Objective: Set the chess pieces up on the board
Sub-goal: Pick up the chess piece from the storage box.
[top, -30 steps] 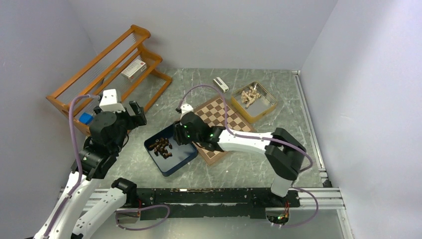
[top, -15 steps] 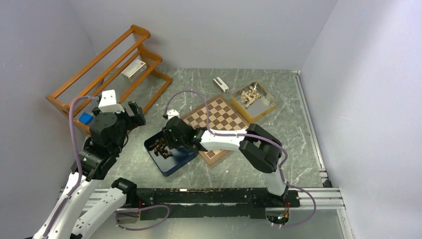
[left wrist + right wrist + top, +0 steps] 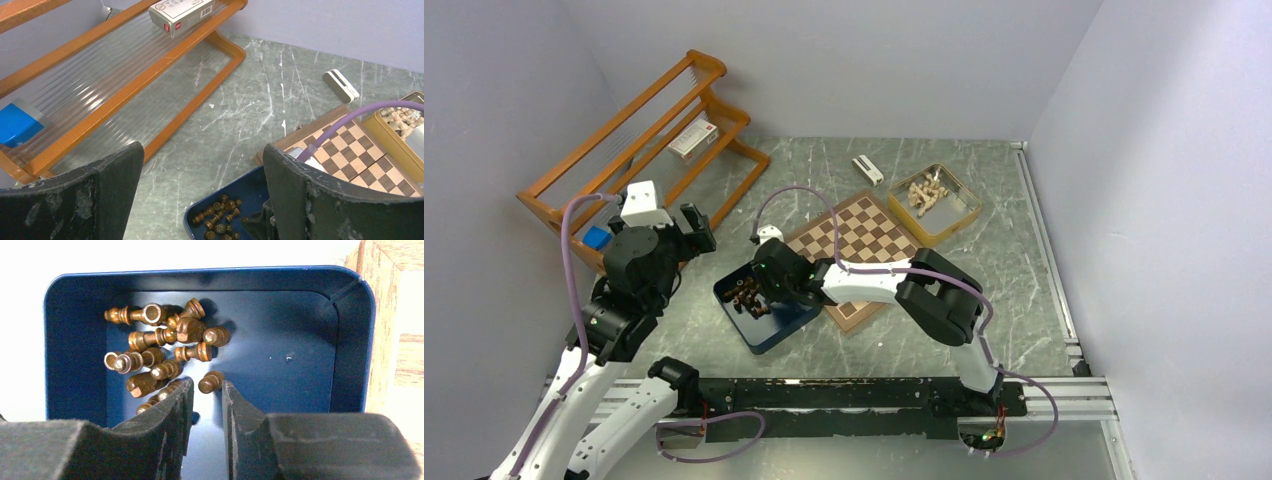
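Note:
Several dark brown chess pieces (image 3: 165,347) lie in a heap in the dark blue box (image 3: 355,340), toward its left side; they also show in the top view (image 3: 749,296) and the left wrist view (image 3: 220,215). My right gripper (image 3: 207,387) is down inside the box, jaws open by a narrow gap, with one lone piece (image 3: 211,382) lying right at the fingertips, not clamped. The board (image 3: 864,235) lies bare just right of the box (image 3: 769,325). My left gripper (image 3: 201,150) is wide open and empty, held above the table left of the box (image 3: 696,228).
An orange wooden rack (image 3: 639,140) stands at the back left with a small carton (image 3: 692,138) and a blue block (image 3: 597,238) on it. A tin (image 3: 969,215) of pale pieces sits behind the board. A small white block (image 3: 868,170) lies near it.
My right gripper has moved down into the blue box among the dark pieces. The left arm has barely moved.

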`<state>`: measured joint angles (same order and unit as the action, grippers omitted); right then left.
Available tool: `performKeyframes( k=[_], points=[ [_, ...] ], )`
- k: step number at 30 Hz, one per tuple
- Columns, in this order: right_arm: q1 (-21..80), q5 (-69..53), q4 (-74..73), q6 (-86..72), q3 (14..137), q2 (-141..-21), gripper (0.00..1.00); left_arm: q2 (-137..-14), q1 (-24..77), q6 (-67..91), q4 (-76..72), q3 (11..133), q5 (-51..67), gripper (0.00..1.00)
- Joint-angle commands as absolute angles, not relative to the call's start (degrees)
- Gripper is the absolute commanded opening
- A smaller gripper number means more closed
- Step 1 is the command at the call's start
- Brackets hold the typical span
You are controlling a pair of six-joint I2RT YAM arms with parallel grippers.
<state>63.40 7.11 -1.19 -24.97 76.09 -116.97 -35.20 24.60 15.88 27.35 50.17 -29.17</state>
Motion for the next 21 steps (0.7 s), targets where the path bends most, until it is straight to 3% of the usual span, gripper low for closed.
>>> performKeyframes(
  k=[1, 21],
  points=[
    [63.7, 8.4, -0.8, -24.3, 77.8, -117.9, 0.31, -34.7, 25.0, 15.5, 27.3, 49.8, -30.0, 0.93],
    [63.8, 9.1, -0.2, -23.3, 75.1, -114.2, 0.13, -35.0, 25.0, 15.4, 26.8, 49.6, -29.2, 0.93]
  ],
)
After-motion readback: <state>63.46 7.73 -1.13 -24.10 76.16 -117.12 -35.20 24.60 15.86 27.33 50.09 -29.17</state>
